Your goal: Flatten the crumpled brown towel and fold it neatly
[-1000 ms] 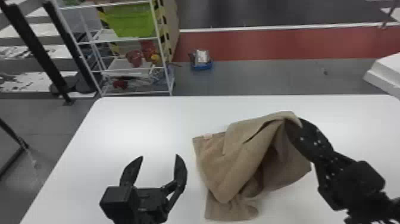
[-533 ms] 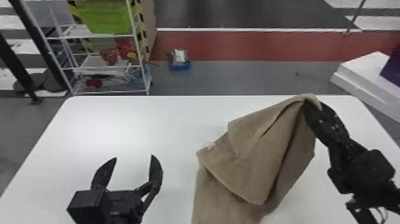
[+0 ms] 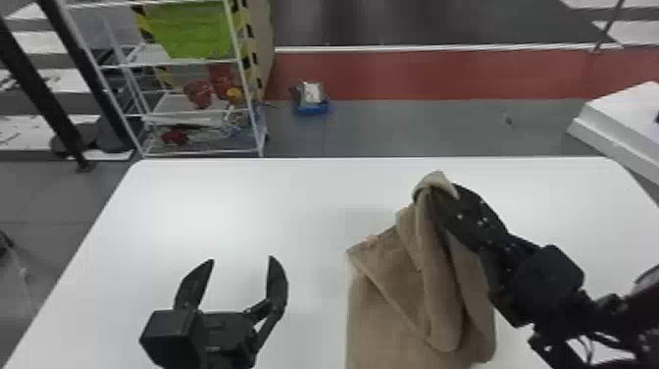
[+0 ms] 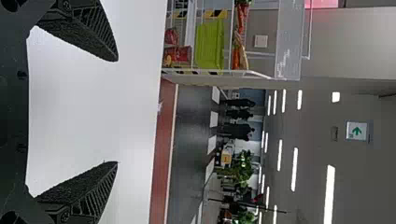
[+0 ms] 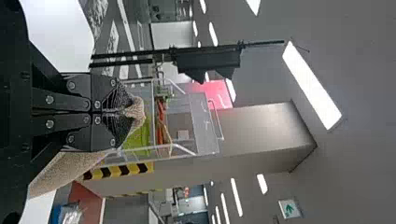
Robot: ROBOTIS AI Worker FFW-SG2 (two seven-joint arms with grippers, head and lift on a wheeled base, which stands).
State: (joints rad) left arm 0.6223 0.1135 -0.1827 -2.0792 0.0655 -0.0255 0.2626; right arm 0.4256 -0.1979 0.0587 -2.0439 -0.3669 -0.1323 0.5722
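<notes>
R fingers (image 3: pixel 463 206) pinch brown towel (image 3: pixel 387 319) up by its top, lower part prob. on bench (image 3: pixel 220 211) — L fingers (image 3: pixel 195 284) spread wide, well apart.

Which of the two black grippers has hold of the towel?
The right gripper: its fingers are shut on the towel, holding part of it up, while the left gripper is open and empty.

The crumpled brown towel (image 3: pixel 392 304) is hanging in loose folds, its top pinched up, its lower part draping over the bench (image 3: pixel 235 211).
</notes>
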